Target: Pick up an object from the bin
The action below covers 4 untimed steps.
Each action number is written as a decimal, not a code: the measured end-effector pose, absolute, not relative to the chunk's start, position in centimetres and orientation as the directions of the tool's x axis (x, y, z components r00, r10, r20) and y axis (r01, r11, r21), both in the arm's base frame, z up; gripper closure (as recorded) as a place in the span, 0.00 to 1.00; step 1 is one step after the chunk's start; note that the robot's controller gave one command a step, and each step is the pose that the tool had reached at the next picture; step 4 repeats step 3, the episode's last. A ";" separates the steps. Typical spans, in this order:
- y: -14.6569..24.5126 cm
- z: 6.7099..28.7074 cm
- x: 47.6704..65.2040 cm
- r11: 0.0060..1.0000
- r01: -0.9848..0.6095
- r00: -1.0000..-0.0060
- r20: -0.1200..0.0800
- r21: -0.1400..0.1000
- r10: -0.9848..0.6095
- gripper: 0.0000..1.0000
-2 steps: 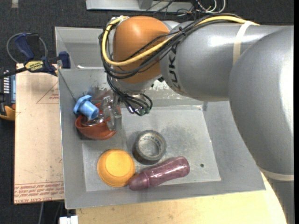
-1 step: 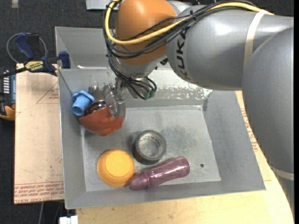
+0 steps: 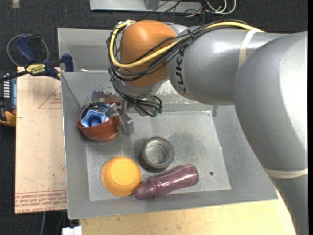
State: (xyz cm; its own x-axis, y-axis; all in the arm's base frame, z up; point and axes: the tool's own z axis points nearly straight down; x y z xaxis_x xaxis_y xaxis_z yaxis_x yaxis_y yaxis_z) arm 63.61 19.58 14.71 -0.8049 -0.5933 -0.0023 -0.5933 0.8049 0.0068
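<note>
My gripper (image 3: 123,119) hangs low at the left of the bin, right at the right-hand rim of a reddish-brown bowl (image 3: 98,131). Something crumpled and blue (image 3: 94,115) lies inside the bowl. Whether the gripper touches the rim is hidden by its own body. A grey roll of tape (image 3: 156,154) lies flat just right of and below the gripper, apart from it.
A round orange-yellow lid or cup (image 3: 121,176) rests near the bin's front wall, with a dark purple cylinder (image 3: 167,182) lying on its side against it. The arm and its orange cover fill the space above the bin's back and right.
</note>
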 end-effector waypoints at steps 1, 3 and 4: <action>20.0 14.5 63.6 0.798 -0.603 -0.798 0.003 0.008 -0.603 1.00; 23.2 26.7 62.0 0.760 -0.650 -0.760 0.001 0.008 -0.650 1.00; 23.2 26.7 62.0 0.760 -0.650 -0.760 0.001 0.008 -0.650 1.00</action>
